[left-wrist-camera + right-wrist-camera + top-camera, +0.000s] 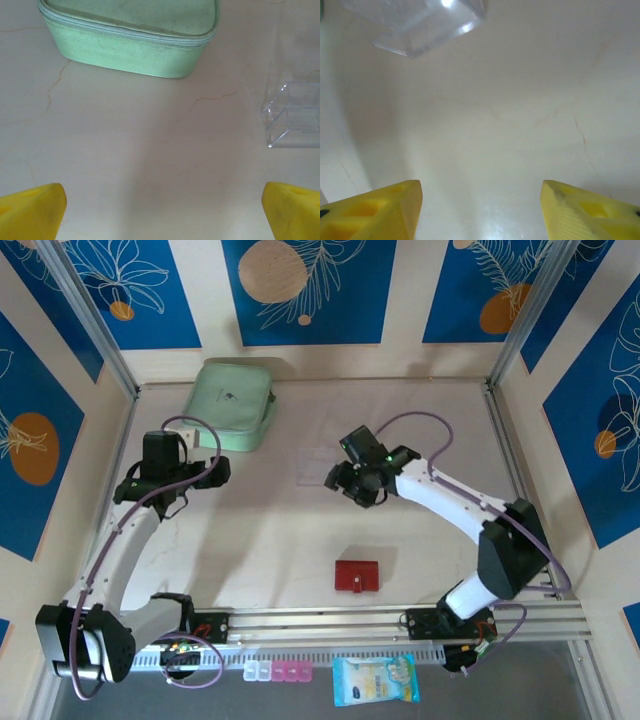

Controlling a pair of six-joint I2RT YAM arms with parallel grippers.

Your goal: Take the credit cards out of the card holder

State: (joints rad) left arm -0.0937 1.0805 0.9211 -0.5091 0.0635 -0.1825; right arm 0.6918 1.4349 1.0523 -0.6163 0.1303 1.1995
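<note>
Left claw (pixel 162 206), right claw (pixel 480 202) agape; card holder (pixel 357 576) long axis left-right

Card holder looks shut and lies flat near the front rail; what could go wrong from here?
The card holder lies flat near the rail; a one-sided pull at its snap may just slide it. The right pincer, open like the left pincer, hovers near the clear box and could knock it when swinging away.

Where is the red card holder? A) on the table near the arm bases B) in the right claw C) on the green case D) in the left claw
A: the card holder lies flat on the table, close to its near edge, nothing touching it.
</note>
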